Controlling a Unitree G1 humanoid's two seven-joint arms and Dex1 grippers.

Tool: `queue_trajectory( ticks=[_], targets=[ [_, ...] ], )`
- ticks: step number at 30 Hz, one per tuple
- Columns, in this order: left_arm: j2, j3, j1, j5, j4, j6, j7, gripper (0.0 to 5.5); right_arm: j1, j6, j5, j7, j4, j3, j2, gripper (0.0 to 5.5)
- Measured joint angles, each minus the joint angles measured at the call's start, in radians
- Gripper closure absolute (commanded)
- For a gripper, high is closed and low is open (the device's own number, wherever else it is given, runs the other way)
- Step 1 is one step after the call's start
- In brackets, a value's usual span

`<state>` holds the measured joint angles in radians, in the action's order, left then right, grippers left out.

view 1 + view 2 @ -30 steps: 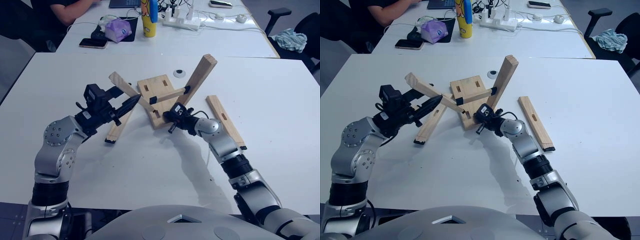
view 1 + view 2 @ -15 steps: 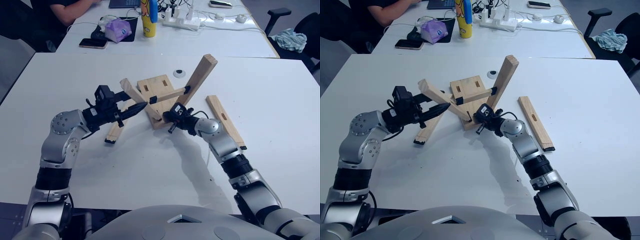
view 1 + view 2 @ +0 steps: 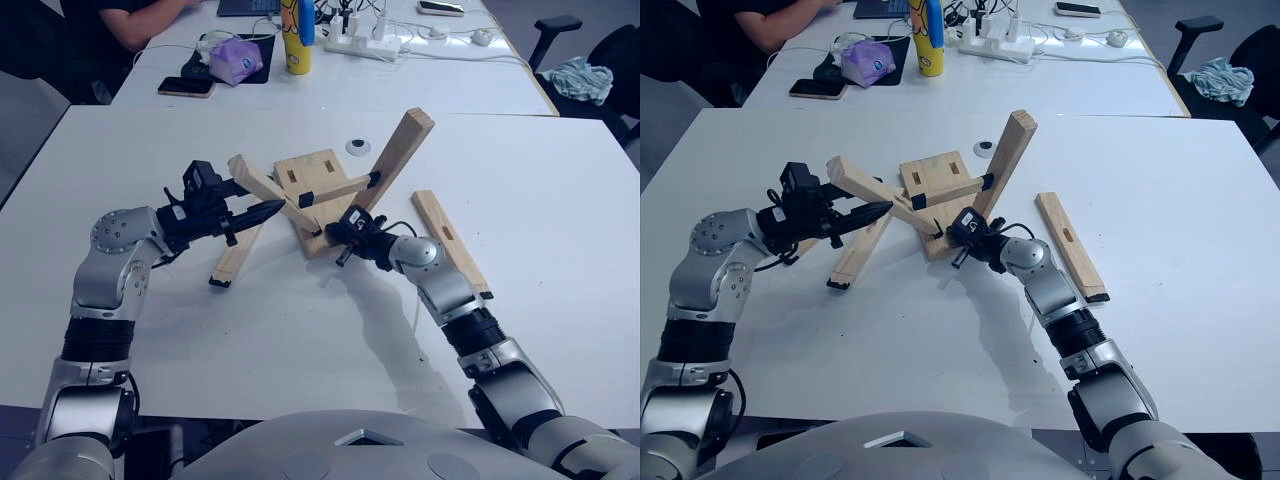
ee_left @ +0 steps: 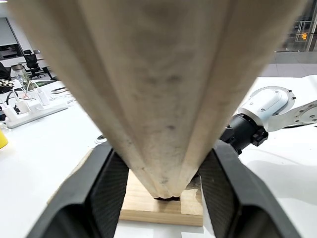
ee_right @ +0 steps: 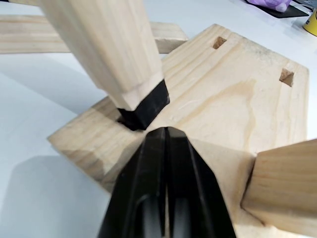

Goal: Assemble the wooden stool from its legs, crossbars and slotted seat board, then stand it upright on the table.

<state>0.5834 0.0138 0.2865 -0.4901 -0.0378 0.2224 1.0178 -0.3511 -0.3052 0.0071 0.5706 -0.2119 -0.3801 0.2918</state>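
Seating the leg point(image 3: 250, 176), pinched in the left gripper point(image 3: 268, 209), into the seat board point(image 3: 318, 168) just ahead of the pressed-together right gripper point(image 5: 166, 136); next, tilt it upright and press

You've got pale bare wood with visible grain on the seat board point(image 5: 233, 99) and leg point(image 4: 163, 74). The leg's end cap point(image 5: 146, 106) is matt black, the right gripper point(image 5: 166, 131) glossy black plastic, the surface point(image 3: 300, 330) smooth white.

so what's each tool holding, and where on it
The left tool grips a wooden leg about mid-length, its black-tipped end at a slot in the seat board. The right tool is shut on nothing, its tip against that board.
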Motion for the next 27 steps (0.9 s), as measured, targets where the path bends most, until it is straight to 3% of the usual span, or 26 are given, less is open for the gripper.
queue_trajectory(
  ticks=[27],
  targets=[
    [0.019,0.057,0.073,0.054,-0.014,0.062,0.007,3.43,0.0,0.0,0.0,0.0,0.0,0.0,0.0,5.5]
  ],
)
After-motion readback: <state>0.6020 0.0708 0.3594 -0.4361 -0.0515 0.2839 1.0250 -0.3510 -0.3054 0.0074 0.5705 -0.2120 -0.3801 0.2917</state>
